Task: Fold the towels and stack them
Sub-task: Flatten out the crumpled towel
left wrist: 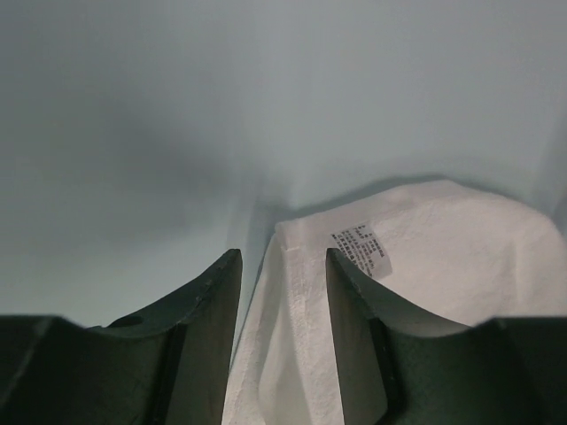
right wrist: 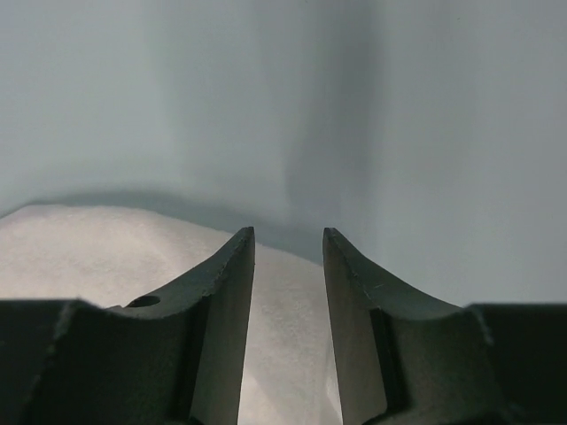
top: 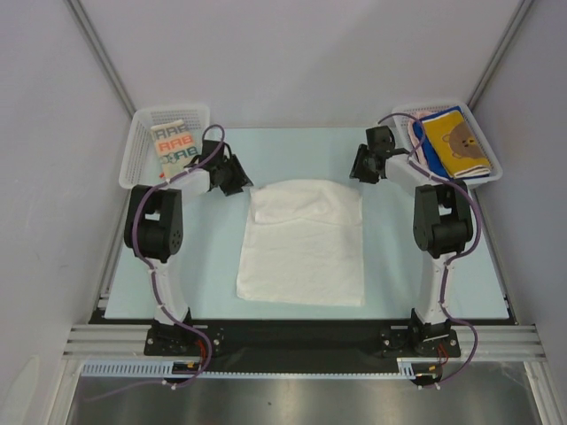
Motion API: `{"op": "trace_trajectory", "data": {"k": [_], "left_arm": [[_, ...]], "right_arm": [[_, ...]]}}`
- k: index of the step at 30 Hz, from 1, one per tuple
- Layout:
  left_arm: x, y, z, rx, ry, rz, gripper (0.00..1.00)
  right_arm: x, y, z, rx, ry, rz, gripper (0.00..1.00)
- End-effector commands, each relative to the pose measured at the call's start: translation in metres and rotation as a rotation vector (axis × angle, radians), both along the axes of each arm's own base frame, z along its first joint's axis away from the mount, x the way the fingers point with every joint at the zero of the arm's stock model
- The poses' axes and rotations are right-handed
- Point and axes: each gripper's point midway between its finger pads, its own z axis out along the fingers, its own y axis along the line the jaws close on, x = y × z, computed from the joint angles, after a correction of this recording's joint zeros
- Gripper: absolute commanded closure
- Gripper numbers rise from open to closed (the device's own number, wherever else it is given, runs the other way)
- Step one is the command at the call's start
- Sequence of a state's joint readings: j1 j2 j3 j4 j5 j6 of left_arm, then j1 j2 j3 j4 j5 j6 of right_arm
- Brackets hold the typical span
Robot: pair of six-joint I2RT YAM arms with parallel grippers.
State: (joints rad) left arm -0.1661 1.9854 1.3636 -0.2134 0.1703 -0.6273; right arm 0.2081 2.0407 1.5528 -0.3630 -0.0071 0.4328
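My left end effector (left wrist: 283, 257): fingers apart, gripping nothing, at far-left corner of plain white rectangular cloth towel (top: 301, 243). Printed white care label (left wrist: 363, 250) shows near that corner.
My right end effector (right wrist: 288, 232): fingers apart, narrower gap, nothing between, over towel's far-right corner.
White towel lies mid pale-blue counter (top: 399, 257), far part doubled over.
White mesh plastic basket (top: 133, 146), far left: cream towel with colourful lettering (top: 173, 146).
Second white mesh basket (top: 430, 108), far right: yellow-orange bear towel (top: 456, 142) on plain blue towel (top: 428, 147).
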Motion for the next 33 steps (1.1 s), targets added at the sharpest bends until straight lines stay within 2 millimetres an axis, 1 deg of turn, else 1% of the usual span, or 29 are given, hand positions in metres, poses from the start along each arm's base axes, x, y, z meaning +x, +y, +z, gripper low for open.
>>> {"op": "trace_trajectory", "data": {"k": [1,3,6,9,10,12,15,16,18,21,23,24,25,27,28,29,30,31,32,33], "left_arm": [[-0.001,-0.022,0.009,-0.080,-0.021,-0.115,0.51],[0.000,-0.025,0.011,-0.088,-0.034,-0.123,0.51],[0.003,-0.026,0.016,-0.076,-0.055,-0.131,0.50],[0.004,-0.030,0.016,-0.081,-0.055,-0.146,0.51],[0.006,-0.031,0.019,-0.082,-0.057,-0.149,0.51],[0.004,-0.033,0.011,-0.080,-0.036,-0.158,0.53],[0.002,-0.035,0.007,-0.086,-0.020,-0.169,0.57],[0.001,-0.036,0.005,-0.085,-0.018,-0.168,0.59],[0.000,-0.038,0.005,-0.087,-0.020,-0.177,0.61],[0.000,-0.039,0.006,-0.089,-0.016,-0.188,0.69],[0.000,-0.041,0.007,-0.091,-0.019,-0.196,0.74],[0.001,-0.040,0.008,-0.091,-0.022,-0.193,0.79],[0.000,-0.041,0.008,-0.094,-0.020,-0.194,0.83],[0.000,-0.042,0.008,-0.097,-0.019,-0.199,0.89],[0.000,-0.042,0.007,-0.097,-0.014,-0.201,0.92],[0.000,-0.042,0.007,-0.096,-0.017,-0.200,0.92],[-0.001,-0.041,0.006,-0.094,-0.013,-0.199,0.92],[-0.001,-0.042,0.004,-0.093,-0.010,-0.201,0.96],[-0.001,-0.043,0.005,-0.094,-0.012,-0.205,0.98],[-0.002,-0.043,0.005,-0.095,-0.012,-0.206,0.99]], "right_arm": [[0.004,0.007,-0.003,-0.008,0.023,0.058,0.58],[0.002,0.006,-0.009,-0.013,0.031,0.054,0.57],[-0.001,0.007,-0.012,-0.012,0.032,0.051,0.57],[-0.001,0.007,-0.011,-0.002,0.028,0.041,0.63],[-0.001,0.007,-0.011,0.000,0.028,0.043,0.67],[-0.001,0.009,-0.010,0.007,0.028,0.044,0.72],[-0.002,0.012,-0.008,0.020,0.029,0.057,0.76],[-0.003,0.012,-0.008,0.020,0.029,0.057,0.79],[-0.004,0.014,-0.004,0.022,0.020,0.060,0.82],[-0.007,0.013,-0.005,0.018,0.027,0.062,0.88],[-0.008,0.013,-0.001,0.020,0.022,0.058,0.94],[-0.009,0.014,0.001,0.021,0.016,0.060,0.97],[-0.009,0.014,0.007,0.024,0.005,0.059,0.98],[-0.011,0.014,0.010,0.024,0.001,0.059,0.99],[-0.012,0.013,0.013,0.019,-0.001,0.058,0.98],[-0.013,0.011,0.014,0.011,0.001,0.052,0.96],[-0.013,0.007,0.016,0.002,0.002,0.039,0.90],[-0.015,0.004,0.016,-0.014,0.004,0.029,0.87],[-0.015,0.002,0.023,-0.014,-0.013,0.023,0.85],[-0.017,0.000,0.022,-0.016,-0.011,0.019,0.76]]}}
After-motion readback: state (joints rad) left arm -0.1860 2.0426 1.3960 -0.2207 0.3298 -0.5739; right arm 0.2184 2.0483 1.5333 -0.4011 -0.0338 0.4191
